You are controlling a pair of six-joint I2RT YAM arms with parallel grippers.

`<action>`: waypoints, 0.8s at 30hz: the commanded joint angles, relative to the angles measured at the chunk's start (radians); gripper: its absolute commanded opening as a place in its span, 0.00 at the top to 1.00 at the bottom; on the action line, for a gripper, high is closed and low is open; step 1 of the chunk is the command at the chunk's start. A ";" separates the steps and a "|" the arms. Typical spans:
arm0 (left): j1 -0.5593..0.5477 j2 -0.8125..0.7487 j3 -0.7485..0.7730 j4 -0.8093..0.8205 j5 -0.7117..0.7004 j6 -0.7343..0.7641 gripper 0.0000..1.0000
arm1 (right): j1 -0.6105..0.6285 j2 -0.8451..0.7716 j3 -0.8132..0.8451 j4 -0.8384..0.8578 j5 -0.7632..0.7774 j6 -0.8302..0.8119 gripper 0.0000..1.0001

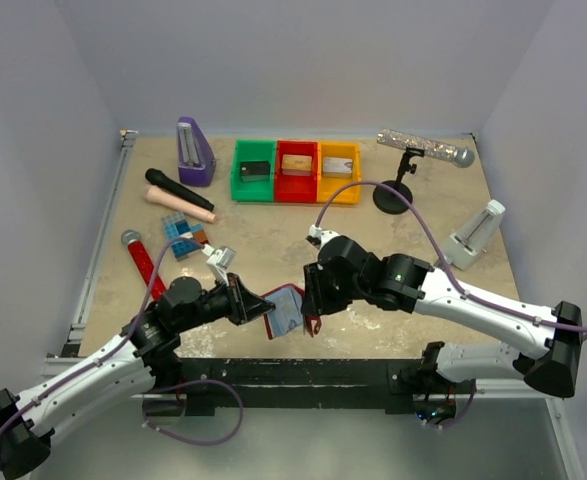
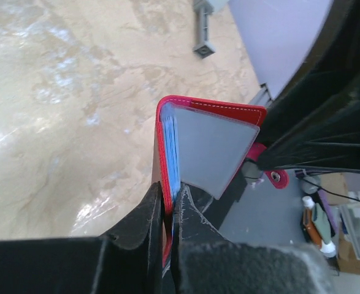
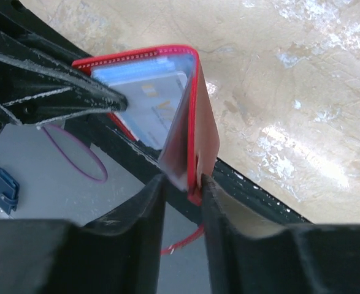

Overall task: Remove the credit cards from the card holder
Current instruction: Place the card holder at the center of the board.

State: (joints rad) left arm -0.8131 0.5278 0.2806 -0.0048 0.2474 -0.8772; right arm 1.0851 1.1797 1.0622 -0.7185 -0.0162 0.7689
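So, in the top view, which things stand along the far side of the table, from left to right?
purple metronome → green tray → red tray → yellow tray → silver microphone on its black stand

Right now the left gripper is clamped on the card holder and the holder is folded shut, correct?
Not shut. The left gripper is clamped on the card holder, but it is spread open, as the left wrist view shows.

Plain pale lilac walls (image 1: 293, 60) enclose a beige marbled tabletop (image 1: 263, 240) on three sides.
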 commanded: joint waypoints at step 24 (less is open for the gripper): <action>0.089 0.630 0.339 -0.037 -0.024 0.087 1.00 | -0.149 0.090 -0.298 0.589 -0.171 -0.115 0.87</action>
State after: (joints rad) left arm -0.7567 1.1164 0.5747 -0.1390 0.1818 -0.8001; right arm 1.0050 1.2404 0.8310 -0.2714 -0.1349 0.6048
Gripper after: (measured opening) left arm 0.068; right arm 0.134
